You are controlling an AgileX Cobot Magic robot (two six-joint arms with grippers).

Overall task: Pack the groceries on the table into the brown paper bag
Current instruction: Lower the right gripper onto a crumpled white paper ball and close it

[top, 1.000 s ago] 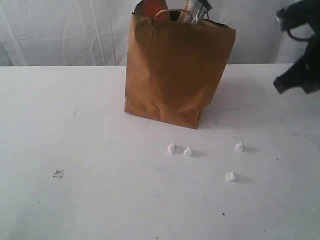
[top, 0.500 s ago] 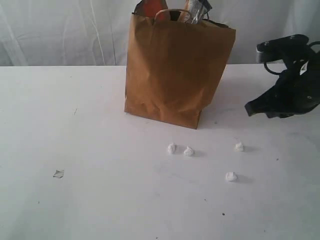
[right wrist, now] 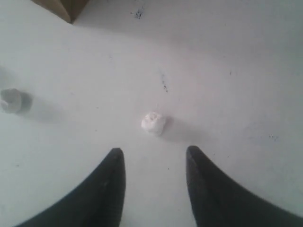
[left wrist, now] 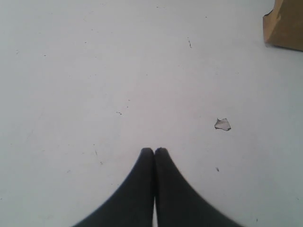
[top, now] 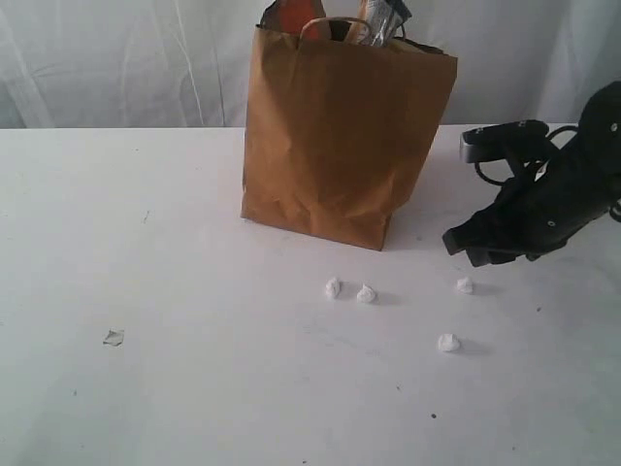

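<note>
Packing doesn't look finished to me, and the careful move is keeping both arms clear of the brown paper bag [top: 340, 146] so it doesn't tip. The left claw [left wrist: 154, 152] is pinched shut over bare tabletop [left wrist: 71, 71], well apart from the bag, whose groceries [top: 380, 21] poke out the top. The right claw [right wrist: 154, 150] stands parted, low, near the bag's right side, with a small white piece [right wrist: 153, 123] just ahead of its tips.

A white bench [top: 175, 408] fills the lower part of the exterior view, its top flat, matt and marked by a few dark specks [top: 147, 216]. Behind the bench's far edge hangs a pale grey-white curtain [top: 116, 58] with soft vertical folds. Light falls evenly over the bench; shadows on it are faint.
</note>
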